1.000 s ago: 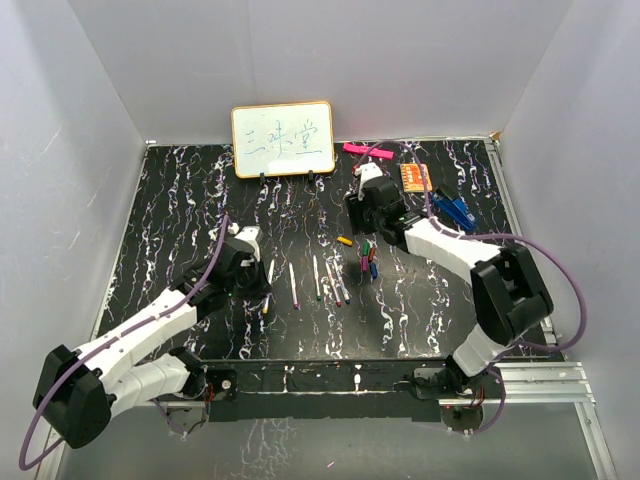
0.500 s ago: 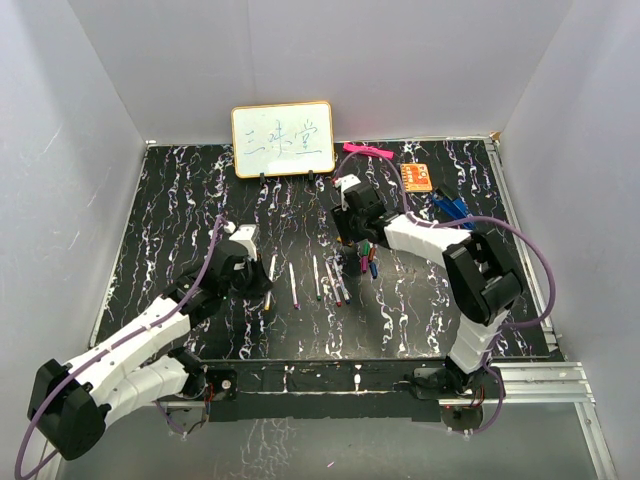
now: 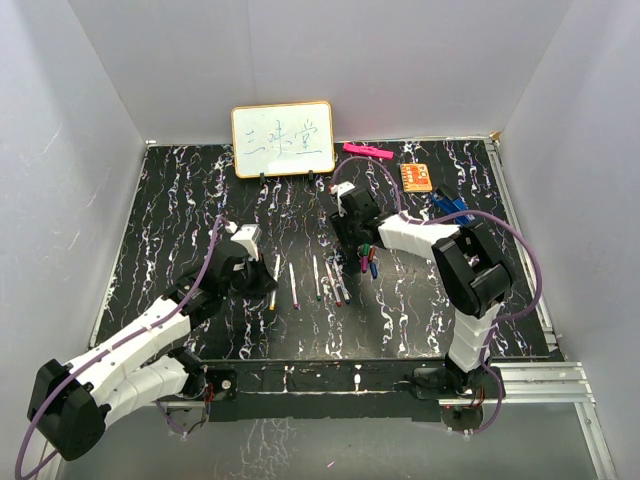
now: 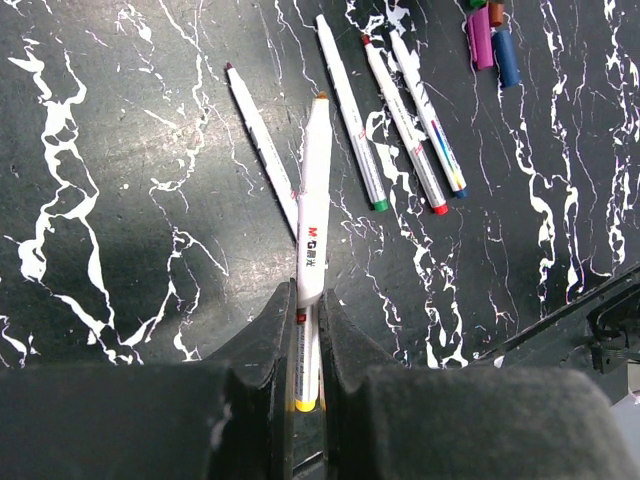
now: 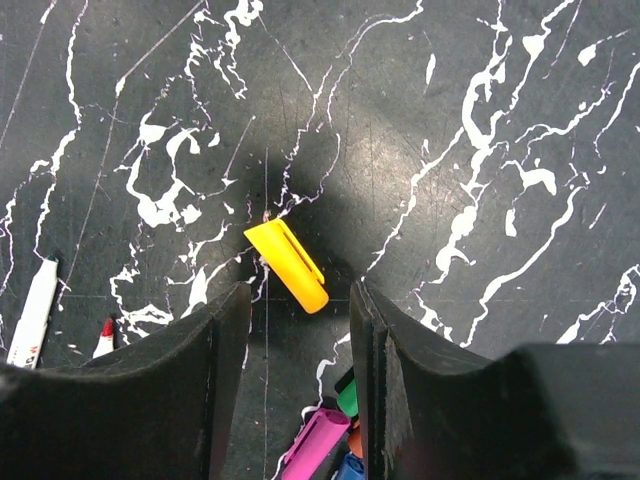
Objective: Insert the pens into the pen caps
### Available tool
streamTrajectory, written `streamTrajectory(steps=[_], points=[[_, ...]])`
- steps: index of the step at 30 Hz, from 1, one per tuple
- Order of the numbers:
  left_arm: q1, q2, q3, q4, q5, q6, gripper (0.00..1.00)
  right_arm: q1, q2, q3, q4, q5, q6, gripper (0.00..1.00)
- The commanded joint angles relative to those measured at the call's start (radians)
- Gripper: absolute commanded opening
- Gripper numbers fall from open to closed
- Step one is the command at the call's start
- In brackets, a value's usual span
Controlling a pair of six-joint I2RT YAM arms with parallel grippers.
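Observation:
My left gripper [image 4: 307, 300] is shut on a white pen [image 4: 311, 200] with a yellow rear end, its tip pointing away over the table. Several more pens [image 4: 350, 110] lie side by side just beyond it; in the top view they are the row of pens [image 3: 316, 277] right of the left gripper [image 3: 258, 272]. My right gripper [image 5: 298, 300] is open and low over the table, with a yellow pen cap [image 5: 287, 265] lying loose just ahead of its fingertips. Purple [image 5: 318, 445], green [image 5: 347, 397] and blue caps [image 5: 350, 468] huddle between the fingers behind it.
A small whiteboard [image 3: 283, 139] stands at the back. A pink bar [image 3: 367, 151], an orange board [image 3: 417, 177] and a blue clip [image 3: 452, 208] lie at the back right. The cap cluster [image 3: 368, 258] sits right of the pens. White walls enclose the table.
The right gripper has edged slightly left to sit over the yellow cap. The left gripper has shifted slightly right with its pen.

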Motion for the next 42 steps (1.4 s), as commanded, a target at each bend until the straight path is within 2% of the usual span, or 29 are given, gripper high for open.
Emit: streamTrajectory(steps=[1, 14, 22, 25, 29, 30, 37, 42], points=[[-0.003, -0.021, -0.005, 0.029, 0.028, -0.007, 0.0, 0.006, 0.02, 0.063, 0.028, -0.012, -0.014, 0.42], [-0.004, 0.021, 0.011, 0.01, 0.032, 0.0, 0.0, 0.007, 0.054, 0.055, 0.031, -0.019, 0.011, 0.38], [-0.003, 0.024, 0.025, -0.003, 0.023, 0.007, 0.0, 0.009, 0.039, 0.002, 0.031, -0.029, 0.043, 0.3], [-0.003, 0.025, 0.021, -0.002, 0.017, 0.009, 0.0, 0.012, 0.035, -0.025, 0.04, -0.037, 0.051, 0.2], [-0.003, 0.031, 0.016, -0.003, 0.008, 0.012, 0.0, 0.013, 0.054, -0.029, 0.025, -0.035, 0.059, 0.01], [-0.003, 0.033, 0.012, -0.002, 0.007, 0.013, 0.0, 0.014, 0.06, -0.025, 0.02, -0.031, 0.062, 0.0], [-0.003, 0.04, 0.002, 0.005, 0.002, 0.013, 0.0, 0.014, 0.09, 0.02, -0.015, -0.012, 0.082, 0.0], [-0.003, 0.036, -0.005, 0.004, 0.012, 0.013, 0.0, 0.016, 0.112, 0.046, -0.037, 0.004, 0.085, 0.09]])
